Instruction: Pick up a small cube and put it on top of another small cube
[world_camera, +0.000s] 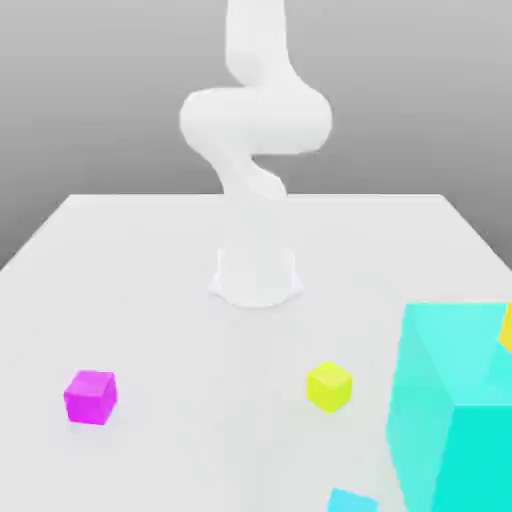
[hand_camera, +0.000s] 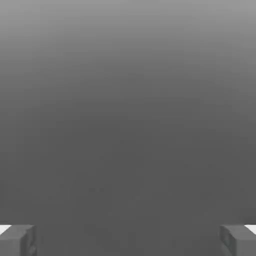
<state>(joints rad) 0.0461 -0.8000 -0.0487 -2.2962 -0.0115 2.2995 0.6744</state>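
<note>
Looming at the lower right of the exterior view, a big cyan block is sitting closest to the camera, cropped by the frame edge, with a small cyan cube just peeking in at the bottom edge beside it and a sliver of a yellow piece showing at the right edge. Neither of the task's cubes is being held. A small yellow-green cube is resting on the white counter right of centre, and a small magenta cube is lying well apart at lower left; both are sitting free and unstacked, so the pick is not yet made. Behind them, in the upper middle of the frame, the white robot arm is rising from its round base and bending upward. In the hand view the claw is standing wide, its grey fingertips sitting in the bottom corners with nothing between them, looking out at plain grey backdrop, which suggests it is pointing away from the counter rather than down at a cube.
</note>
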